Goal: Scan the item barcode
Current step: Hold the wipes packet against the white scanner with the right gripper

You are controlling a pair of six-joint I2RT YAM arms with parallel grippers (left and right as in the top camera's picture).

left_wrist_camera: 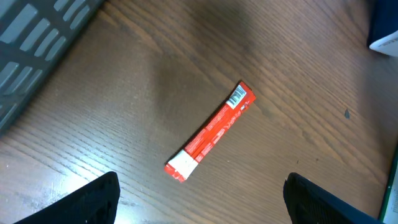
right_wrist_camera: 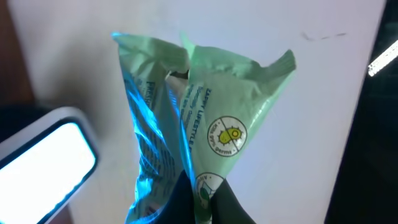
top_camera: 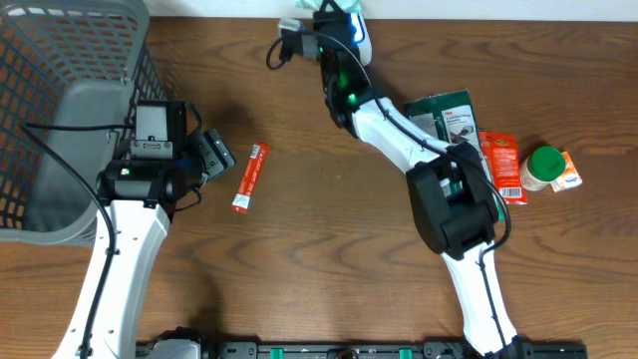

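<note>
- the right claw is clenched on the bottom edge of a pale green pouch, holding it upright at the far edge of the worktop, against a white backdrop.
- blue light washes the pouch's left side; a white, glowing scanner sits just beside it, to the left in the right wrist view.
- whether a barcode faces the scanner cannot be told from these views.
- the left claw hangs released, jaws wide and holding nothing, above a red stick packet lying flat and diagonal on the wood.
- the stick's printed barcode end points away from the left arm.
- a grey mesh basket stands at the left arm's far side.
- near the right arm lie a dark green packet, a red packet, a green-lidded bottle and a small orange box.
</note>
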